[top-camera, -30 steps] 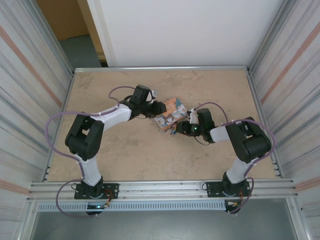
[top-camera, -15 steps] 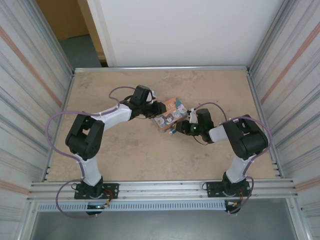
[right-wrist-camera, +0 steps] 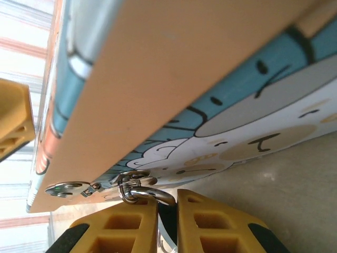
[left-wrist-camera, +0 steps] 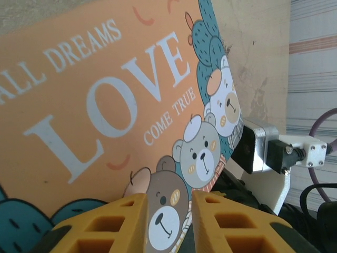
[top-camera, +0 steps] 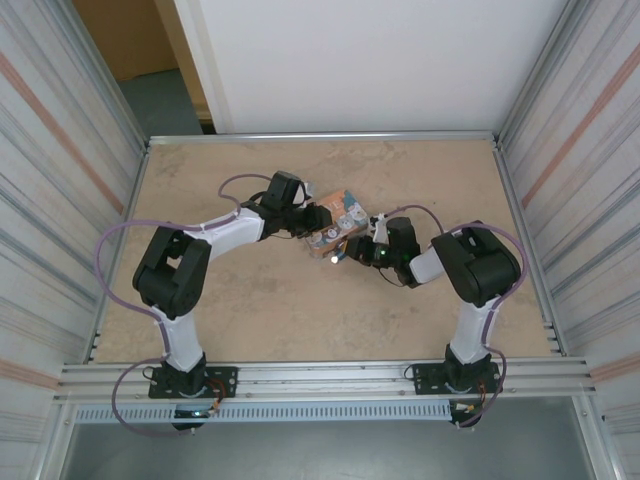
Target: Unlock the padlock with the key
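**At the Tin's Hasp: Securing the Padlock**

Mid-surface, the orange rectangular "LOVE" tin with cartoon bears [top-camera: 340, 222] is sitting between the two tools on the beige surface [top-camera: 440, 180]. The small padlock with the thin silvery shackle [right-wrist-camera: 145, 194] is hanging from the tin's silvery hasp [right-wrist-camera: 68, 187], just above the right tool [right-wrist-camera: 167, 204]. That tool's yellow fingers [right-wrist-camera: 210, 221] are standing narrow; whether they are gripping the padlock body cannot be told. The left tool [left-wrist-camera: 169, 205] is also standing narrow, poised over the tin's bear-printed edge.

Judged step: steadying the padlock. The next move is calling for a firm hold, then the key aligned with the keyhole. Both arms are reaching forward and inward, elbows bent, wrists low.
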You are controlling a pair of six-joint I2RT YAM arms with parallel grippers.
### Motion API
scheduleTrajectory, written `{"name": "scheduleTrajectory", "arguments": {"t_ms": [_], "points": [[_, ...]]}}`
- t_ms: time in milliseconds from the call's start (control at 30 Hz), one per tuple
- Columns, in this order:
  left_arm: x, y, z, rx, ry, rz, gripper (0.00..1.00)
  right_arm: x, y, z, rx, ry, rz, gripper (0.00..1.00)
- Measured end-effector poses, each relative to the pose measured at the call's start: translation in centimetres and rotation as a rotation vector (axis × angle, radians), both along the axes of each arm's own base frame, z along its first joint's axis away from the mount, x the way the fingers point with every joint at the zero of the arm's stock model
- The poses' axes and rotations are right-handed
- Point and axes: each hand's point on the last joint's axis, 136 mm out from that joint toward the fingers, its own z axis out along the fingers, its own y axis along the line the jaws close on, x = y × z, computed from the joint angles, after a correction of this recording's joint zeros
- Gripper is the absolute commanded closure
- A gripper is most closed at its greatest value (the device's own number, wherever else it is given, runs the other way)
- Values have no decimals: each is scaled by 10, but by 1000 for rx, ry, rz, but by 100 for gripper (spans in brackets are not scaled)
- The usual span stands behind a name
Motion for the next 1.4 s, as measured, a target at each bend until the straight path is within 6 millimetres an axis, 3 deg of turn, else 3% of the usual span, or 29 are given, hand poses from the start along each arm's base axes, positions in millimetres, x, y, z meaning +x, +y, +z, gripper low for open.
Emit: {"name": "scheduleTrajectory", "arguments": {"t_ms": [300,1133,1400], "points": [[0,0,0,0,-1,1,73,4,0,2,22,2,-40,100],[4,-2,-1,-9,-16,2,73,12,-14,5,141,63,-222,100],[5,-3,0,-26,-21,2,72,17,-27,5,157,72,-263,100]]}}
